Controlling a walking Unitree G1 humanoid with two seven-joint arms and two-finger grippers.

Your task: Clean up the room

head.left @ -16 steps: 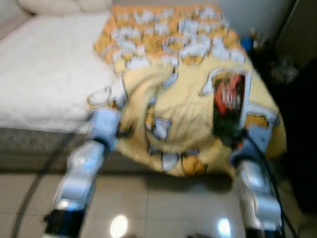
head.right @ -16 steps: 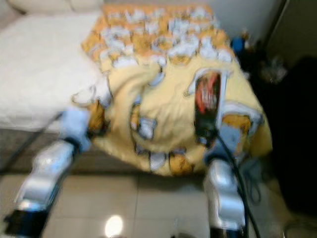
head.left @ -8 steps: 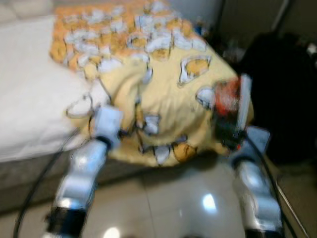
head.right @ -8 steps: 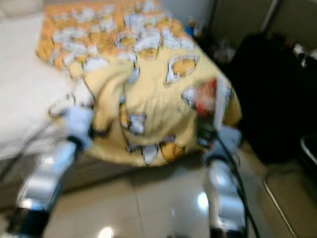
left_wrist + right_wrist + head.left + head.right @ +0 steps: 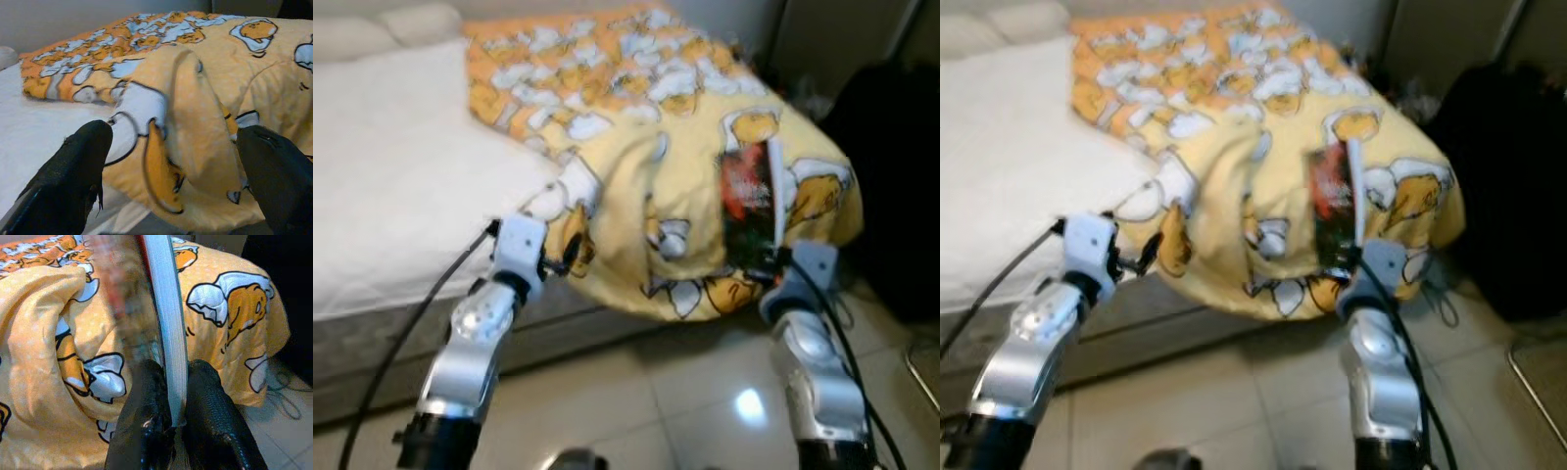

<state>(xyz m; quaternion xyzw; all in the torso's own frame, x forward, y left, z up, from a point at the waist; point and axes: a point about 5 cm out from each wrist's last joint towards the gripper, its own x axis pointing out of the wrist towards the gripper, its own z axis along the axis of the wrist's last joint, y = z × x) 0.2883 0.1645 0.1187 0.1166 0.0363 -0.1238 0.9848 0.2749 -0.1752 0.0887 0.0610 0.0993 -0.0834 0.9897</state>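
A thin book (image 5: pixel 748 201) with a dark and red cover and white page edges stands upright in front of the bed. My right gripper (image 5: pixel 172 368) is shut on its lower edge, also seen in the left eye view as the right gripper (image 5: pixel 766 262). A yellow blanket (image 5: pixel 646 117) with cartoon prints lies crumpled over the bed's corner and hangs down its side. My left gripper (image 5: pixel 176 133) is open at the bed's edge, and the blanket (image 5: pixel 195 112) lies beyond its fingers (image 5: pixel 80 156). The left gripper (image 5: pixel 560 257) sits low at the blanket's hem.
The bed (image 5: pixel 391 166) has a white cover and a pillow (image 5: pixel 421 22) at the back. A large black object (image 5: pixel 891 147) stands to the right of the bed. Cables (image 5: pixel 1445 304) lie on the glossy tiled floor (image 5: pixel 685 392) below the blanket.
The camera has swung and the picture has sharpened. The book stays in my right gripper. My left gripper stays at the blanket's edge.
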